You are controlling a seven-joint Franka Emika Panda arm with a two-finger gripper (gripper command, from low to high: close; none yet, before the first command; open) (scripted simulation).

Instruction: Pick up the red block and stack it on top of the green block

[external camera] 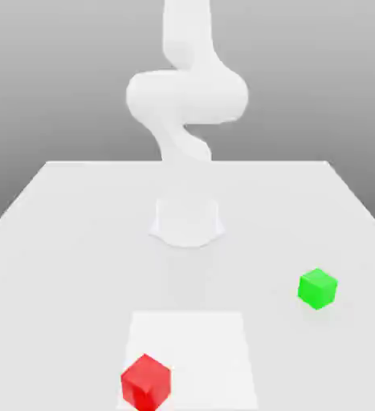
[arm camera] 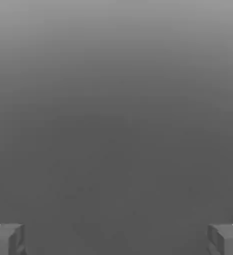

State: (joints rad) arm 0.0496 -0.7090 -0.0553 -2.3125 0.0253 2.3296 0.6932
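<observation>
Cubes, red (external camera: 146,383) and green (external camera: 317,289), have plain faces without lettering. Red lies at the white patch's (external camera: 192,345) edge, apart from the gripper (arm camera: 116,240), whose fingers are spread.

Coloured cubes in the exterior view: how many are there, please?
2: the red block at the near edge of the white patch, and the green block on the table, toward the view's right.
</observation>
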